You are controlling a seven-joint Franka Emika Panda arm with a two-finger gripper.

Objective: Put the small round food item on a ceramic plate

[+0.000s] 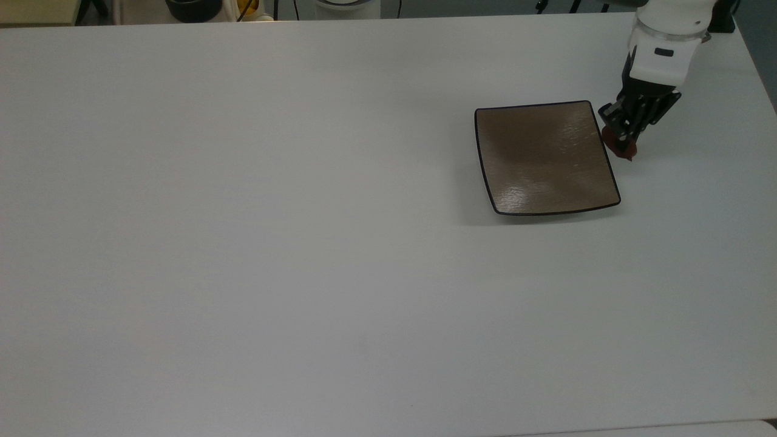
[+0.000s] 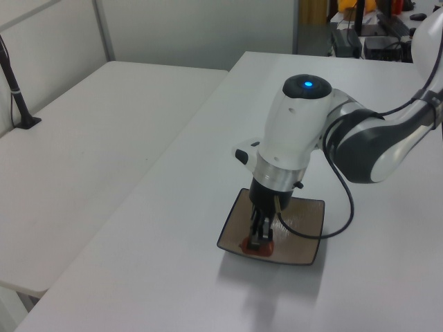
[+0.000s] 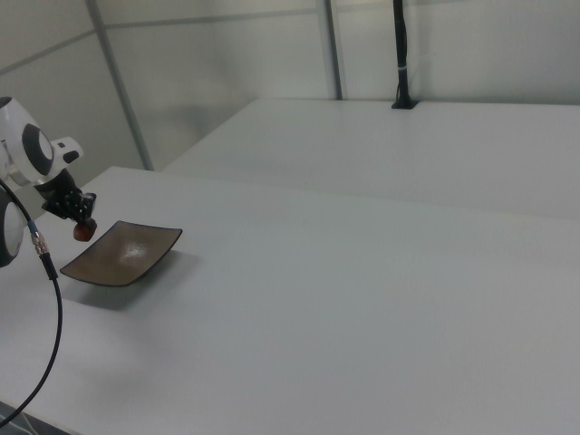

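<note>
1. End effector (image 1: pixel 620 141) hangs off the white Franka arm (image 2: pixel 297 138), pointing down, fingers clamped on the small round food item (image 1: pixel 619 147) — a glossy reddish-brown lump.
2. Top view: the lump sits just past the ceramic plate's (image 1: pixel 546 159) right edge, near the plate's far-right corner, overlapping the dark rim line. Can't tell from here whether it's over plate or counter.
3. Left view: end effector (image 2: pixel 261 238) and lump (image 2: pixel 252 247) show against the plate's (image 2: pixel 304 228) near edge, low over it.
4. Right view: lump (image 3: pixel 84 230) is held clear above the plate (image 3: pixel 122 254), at the plate's back-left corner as the right view shows it — not touching it.
5. Plate: square, brownish-tan, glossy, thin dark rim, corners slightly upturned. It lies flat on the white counter (image 1: pixel 273 243), toward the counter's far-right corner in the top view, w/ nothing resting on its surface.
6. A black cable (image 2: pixel 342 207) loops from the arm's wrist region down beside the end effector in the left view.
</note>
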